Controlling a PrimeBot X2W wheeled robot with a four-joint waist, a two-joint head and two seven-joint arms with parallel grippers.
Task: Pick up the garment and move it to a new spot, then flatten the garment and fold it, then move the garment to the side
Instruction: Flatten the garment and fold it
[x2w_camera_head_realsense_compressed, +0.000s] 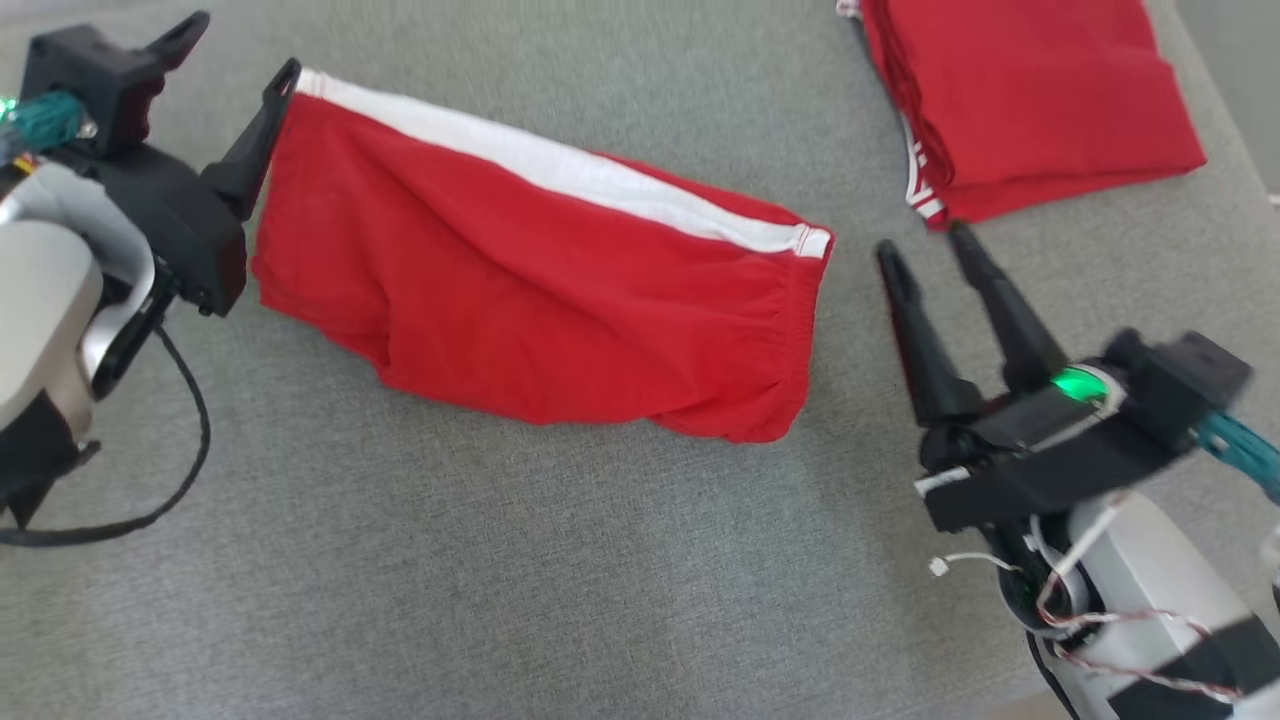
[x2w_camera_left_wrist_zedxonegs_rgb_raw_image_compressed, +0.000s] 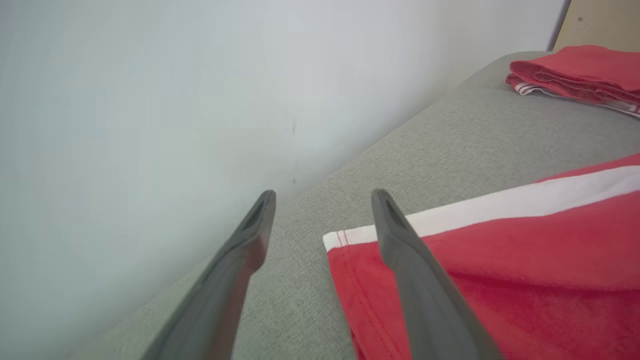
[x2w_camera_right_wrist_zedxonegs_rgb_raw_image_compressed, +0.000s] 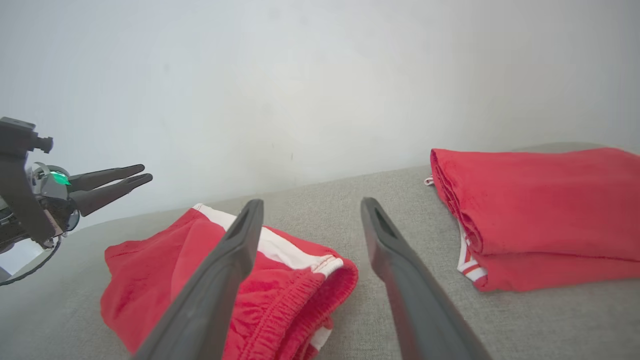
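red shorts (x2w_camera_head_realsense_compressed: 540, 290) lie between our two arms | left gripper (x2w_camera_head_realsense_compressed: 235, 60) spread wide, empty, at the hem corner | right gripper (x2w_camera_head_realsense_compressed: 922, 242) spread wide, empty, just beside the waistband

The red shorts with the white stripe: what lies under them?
The red shorts lie folded on the grey fabric surface. Whether anything else lies beneath cannot be seen; the cloth covers it.

Soft matt red cloth garment (x2w_camera_head_realsense_compressed: 540, 300) on coarse grey woven surface (x2w_camera_head_realsense_compressed: 500, 560)
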